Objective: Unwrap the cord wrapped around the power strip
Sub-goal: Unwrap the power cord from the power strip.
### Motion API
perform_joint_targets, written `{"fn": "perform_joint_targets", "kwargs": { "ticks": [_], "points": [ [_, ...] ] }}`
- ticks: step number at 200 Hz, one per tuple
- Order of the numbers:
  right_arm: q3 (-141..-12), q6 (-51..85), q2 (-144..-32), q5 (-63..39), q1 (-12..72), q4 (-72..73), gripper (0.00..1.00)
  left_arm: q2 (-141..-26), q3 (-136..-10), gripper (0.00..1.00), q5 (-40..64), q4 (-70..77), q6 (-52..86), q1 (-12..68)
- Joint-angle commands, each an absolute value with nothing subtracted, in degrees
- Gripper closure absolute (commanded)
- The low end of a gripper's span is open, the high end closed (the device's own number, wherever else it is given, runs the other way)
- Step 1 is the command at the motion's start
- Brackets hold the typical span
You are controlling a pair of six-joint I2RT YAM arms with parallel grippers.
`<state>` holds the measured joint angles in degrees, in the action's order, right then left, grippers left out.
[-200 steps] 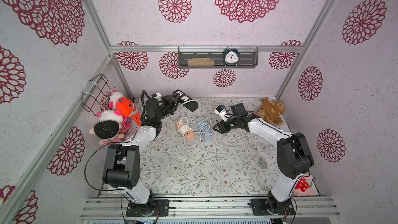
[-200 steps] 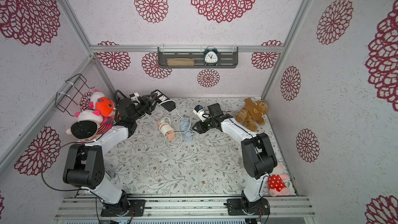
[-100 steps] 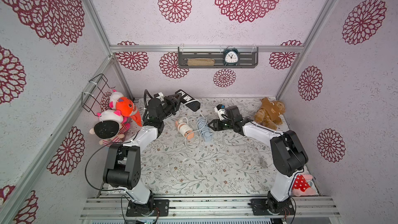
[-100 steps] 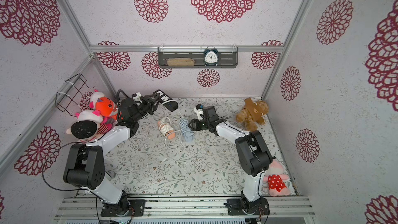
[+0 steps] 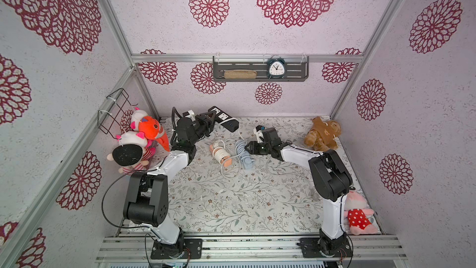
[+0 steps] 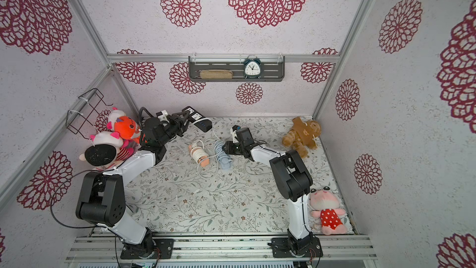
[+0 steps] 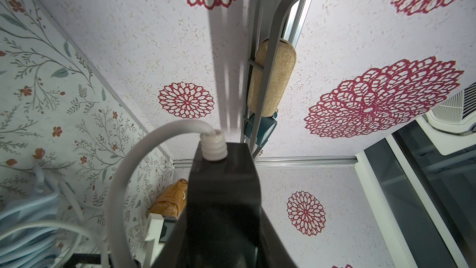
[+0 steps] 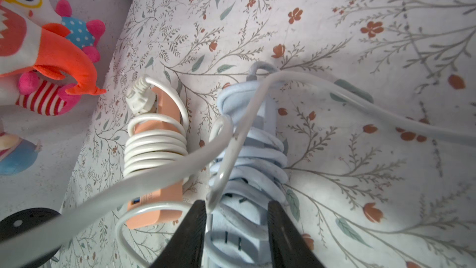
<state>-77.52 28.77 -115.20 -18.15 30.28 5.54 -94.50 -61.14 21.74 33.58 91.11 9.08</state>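
So, mid-table the right gripper (image 8: 237, 203) is part open over the cord-wound blue power strip (image 8: 247, 248) beside the orange power strip (image 8: 154, 217), and further back the left gripper (image 5: 210, 121) grips the black power strip (image 5: 226, 119) in the air, white cord (image 7: 119, 176) dangling.

No legible text found. Alarm clock (image 5: 275, 68) on the far-wall shelf (image 5: 296, 78): dial numerals present, too small to read in both top views. Orange power strip (image 8: 164, 114), mid-table: small blue mark on its side, blurred, unreadable
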Motion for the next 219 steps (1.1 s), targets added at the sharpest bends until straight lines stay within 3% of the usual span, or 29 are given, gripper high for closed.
{"fn": "perform_joint_targets", "kwargs": {
  "ticks": [1, 67, 117, 149, 219],
  "points": [
    [-79.93, 29.49, -115.42, -16.79, 30.75, 7.03, 0.57, -93.17, -61.58, 1.00, 21.58, 37.70, 92.03, 9.40],
    [-85.46, 29.01, -120.31, -15.07, 31.14, 4.93, 0.59, -93.36, -61.48, 1.00, 21.50, 38.66, 92.66, 10.28],
    [-86.25, 26.91, -119.47, -13.40, 31.11, 2.04, 0.89, -93.00, -61.46, 1.00, 21.25, 38.09, 92.34, 9.72],
    [-85.89, 24.61, -115.97, -12.48, 30.89, -0.27, 0.98, -93.46, -63.70, 1.00, 20.84, 36.38, 91.77, 8.75],
    [-82.56, 19.38, -107.19, -12.08, 28.21, -6.14, 1.00, -93.83, -72.06, 1.00, 19.51, 31.74, 90.92, 5.45]
  ]
}}
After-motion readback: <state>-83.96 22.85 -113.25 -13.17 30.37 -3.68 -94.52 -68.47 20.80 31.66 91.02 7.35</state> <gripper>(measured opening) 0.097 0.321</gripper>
